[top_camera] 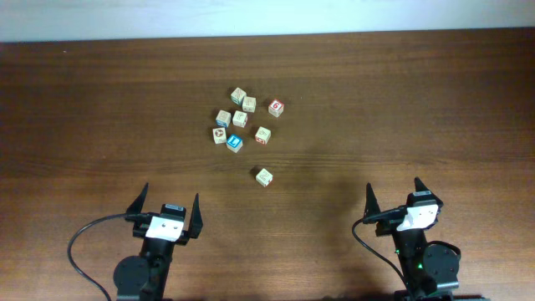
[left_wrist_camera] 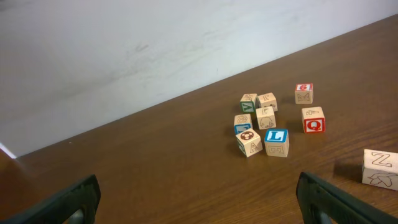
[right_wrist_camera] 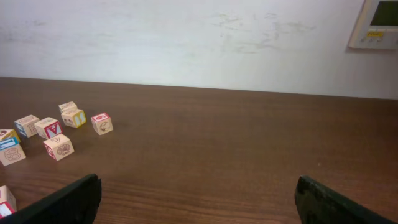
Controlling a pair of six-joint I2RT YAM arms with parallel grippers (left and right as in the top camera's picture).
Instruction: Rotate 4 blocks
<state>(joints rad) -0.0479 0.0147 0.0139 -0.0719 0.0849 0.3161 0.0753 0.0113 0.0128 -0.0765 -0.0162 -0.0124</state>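
Wooden blocks (top_camera: 241, 119) bunched just beyond blue block (top_camera: 234, 143); I see left gripper (top_camera: 170, 194) and right gripper (top_camera: 393, 185) wide open, empty, well short of it

So we're looking at a dark brown wood-grain desk (top_camera: 451, 100) sitting right against a plain white wall (right_wrist_camera: 186, 43) with a few faint scuffs. We also spot a pale wall panel (right_wrist_camera: 375, 25) up in the right corner. Lighting's soft and even.
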